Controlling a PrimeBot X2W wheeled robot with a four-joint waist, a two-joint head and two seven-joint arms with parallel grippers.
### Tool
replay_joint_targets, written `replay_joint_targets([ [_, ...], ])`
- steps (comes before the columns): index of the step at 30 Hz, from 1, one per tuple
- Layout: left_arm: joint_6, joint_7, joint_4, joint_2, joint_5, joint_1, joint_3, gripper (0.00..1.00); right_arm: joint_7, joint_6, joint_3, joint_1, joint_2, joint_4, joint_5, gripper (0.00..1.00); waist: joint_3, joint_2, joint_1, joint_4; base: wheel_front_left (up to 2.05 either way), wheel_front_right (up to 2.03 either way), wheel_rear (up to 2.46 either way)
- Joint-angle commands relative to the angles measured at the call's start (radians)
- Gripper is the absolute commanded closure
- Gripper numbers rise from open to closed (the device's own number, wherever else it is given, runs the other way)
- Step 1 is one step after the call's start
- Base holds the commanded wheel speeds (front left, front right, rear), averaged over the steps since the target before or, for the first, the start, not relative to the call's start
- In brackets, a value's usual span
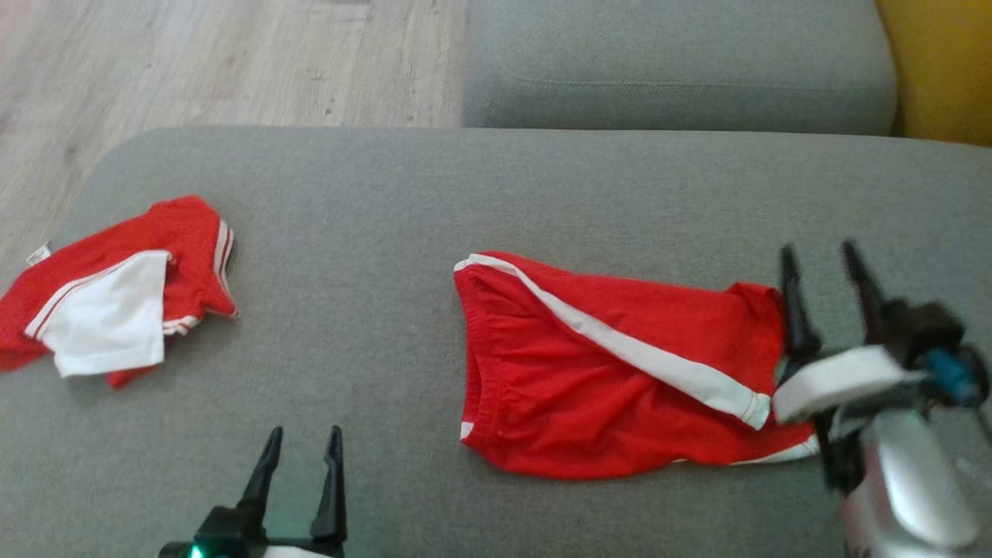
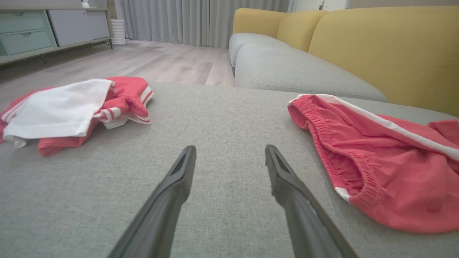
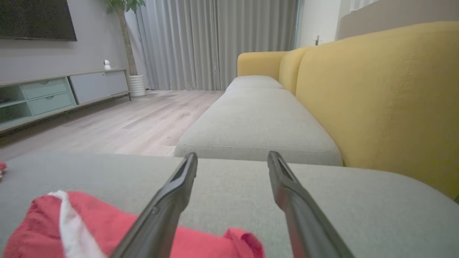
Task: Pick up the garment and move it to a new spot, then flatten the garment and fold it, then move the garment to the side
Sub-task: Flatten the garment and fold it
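The red shorts (image 1: 604, 372) lie on the grey cushion (image 1: 387, 194), stretched left to right. My right gripper (image 1: 820, 252), spread and empty, is at their right end. My left gripper (image 1: 304, 432), spread too, is farther off.

Left gripper (image 1: 304, 435) low, fingers spread; right gripper (image 1: 819, 254) — blurred, seemingly farther forward — fingers likewise apart.

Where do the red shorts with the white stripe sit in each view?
Head view: red shorts right of centre, hem beside the right gripper.
Left wrist view: red shorts at the right edge.
Right wrist view: red shorts in the bottom left corner.
Shared landmark: the grey sofa seat beyond.
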Motion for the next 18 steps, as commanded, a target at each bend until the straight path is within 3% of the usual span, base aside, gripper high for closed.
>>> replay_joint_targets([
  [1, 0.011, -0.011, -0.04, -0.001, 0.012, -0.012, 0.046, 0.0, -0.007, -0.001, 0.029, 0.024, 0.006, -0.044, 0.0, 0.0, -0.012, 0.0, 0.0, -0.015, 0.0, 0.0, 0.0],
  [10, 0.031, -0.011, -0.066, -0.001, 0.032, 0.005, 0.083, 0.0, -0.007, -0.001, 0.044, 0.222, 0.049, -0.088, 0.042, 0.0, -0.034, 0.0, 0.0, -0.065, 0.0, 0.0, 0.0],
  [18, 0.029, -0.011, -0.066, -0.001, 0.026, 0.01, 0.072, 0.0, -0.007, -0.001, 0.124, 0.239, 0.053, -0.038, 0.076, 0.0, -0.019, 0.0, 0.0, -0.07, 0.0, 0.0, 0.0],
])
